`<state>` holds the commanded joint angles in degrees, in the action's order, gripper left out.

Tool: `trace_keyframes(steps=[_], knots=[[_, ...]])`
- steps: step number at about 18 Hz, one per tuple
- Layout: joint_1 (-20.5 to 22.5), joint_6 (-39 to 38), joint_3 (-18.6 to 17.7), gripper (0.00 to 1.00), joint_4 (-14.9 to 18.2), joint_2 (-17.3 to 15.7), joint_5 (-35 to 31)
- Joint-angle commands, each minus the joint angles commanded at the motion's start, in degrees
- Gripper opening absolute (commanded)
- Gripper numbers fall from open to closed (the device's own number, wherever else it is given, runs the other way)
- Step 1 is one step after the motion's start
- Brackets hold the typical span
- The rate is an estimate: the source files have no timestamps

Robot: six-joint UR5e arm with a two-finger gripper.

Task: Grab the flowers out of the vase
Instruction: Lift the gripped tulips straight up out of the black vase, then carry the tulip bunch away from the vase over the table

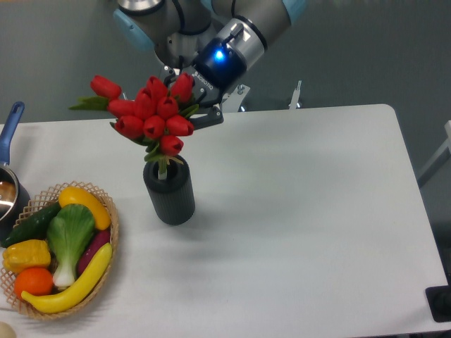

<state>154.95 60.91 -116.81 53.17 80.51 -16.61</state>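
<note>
In the fixed camera view, we are holding the flowers with our gripper, which is closed on the bunch from its right side, just behind the red buds. The fingers are mostly hidden by the buds and leaves, so we judge the grip from how the bunch is hanging in the air. We are gripping high on the bunch, probably because the buds are spreading wider than the mouth of the vase and leave no room lower down.

The tulip bunch is now above the vase, tilted toward the left, with one bud and a green leaf sticking out far to the left. A pale stem is reaching down into the round mouth, so we think the flowers are not completely free yet. The ribbed dark vase is standing upright on the white table, and this helps the stems to slide out straight.

At the left edge, the wicker basket with a banana, a leafy vegetable, an orange and a yellow pepper is lying well apart from the vase, and the blue-handled pot is standing behind it.
</note>
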Motion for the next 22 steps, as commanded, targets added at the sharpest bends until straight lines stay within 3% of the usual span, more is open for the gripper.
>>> trace_keyframes(steps=[10,16,22], knots=[[1.14,-3.78,2.81,0.0,0.0,-1.41,-0.09],[5.7,-1.77,3.95,0.0,-0.97,-1.15,-2.01],[7.47,0.87,7.11,0.0,-0.88,1.22,-20.45]])
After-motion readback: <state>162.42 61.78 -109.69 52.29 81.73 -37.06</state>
